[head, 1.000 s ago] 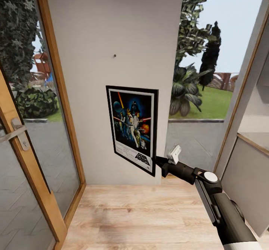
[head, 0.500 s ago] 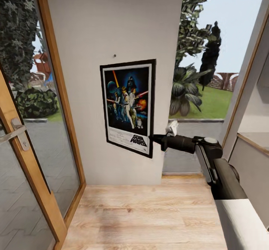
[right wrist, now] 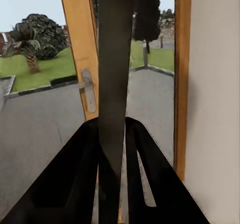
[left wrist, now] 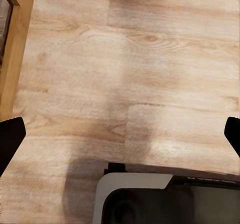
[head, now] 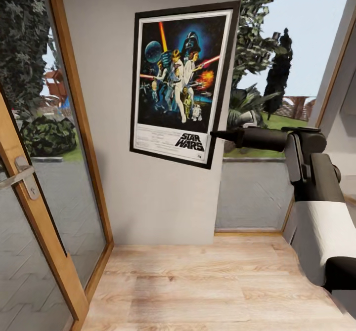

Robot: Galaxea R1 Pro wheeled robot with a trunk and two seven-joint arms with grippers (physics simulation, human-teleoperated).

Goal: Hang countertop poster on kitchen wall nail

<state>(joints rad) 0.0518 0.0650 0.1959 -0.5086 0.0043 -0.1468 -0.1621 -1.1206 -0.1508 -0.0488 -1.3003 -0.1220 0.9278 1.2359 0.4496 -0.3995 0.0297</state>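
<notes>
The black-framed Star Wars poster stands upright and slightly tilted against the grey wall panel, high up. My right gripper is shut on its lower right frame edge, with the arm reaching in level from the right. In the right wrist view the frame edge shows as a dark vertical strip pinched in my right gripper. The wall nail is hidden behind the poster. My left gripper is open over the wooden floor, holding nothing. The kitchen countertop is out of view.
A glass door with a wooden frame and metal handle stands closed at the left. A tall window onto the garden is right of the wall panel. Light wooden floor lies below. My base shows under the left gripper.
My right arm has lifted the poster up the wall from near the floor. The nail, visible above the poster before, is now covered by it.
</notes>
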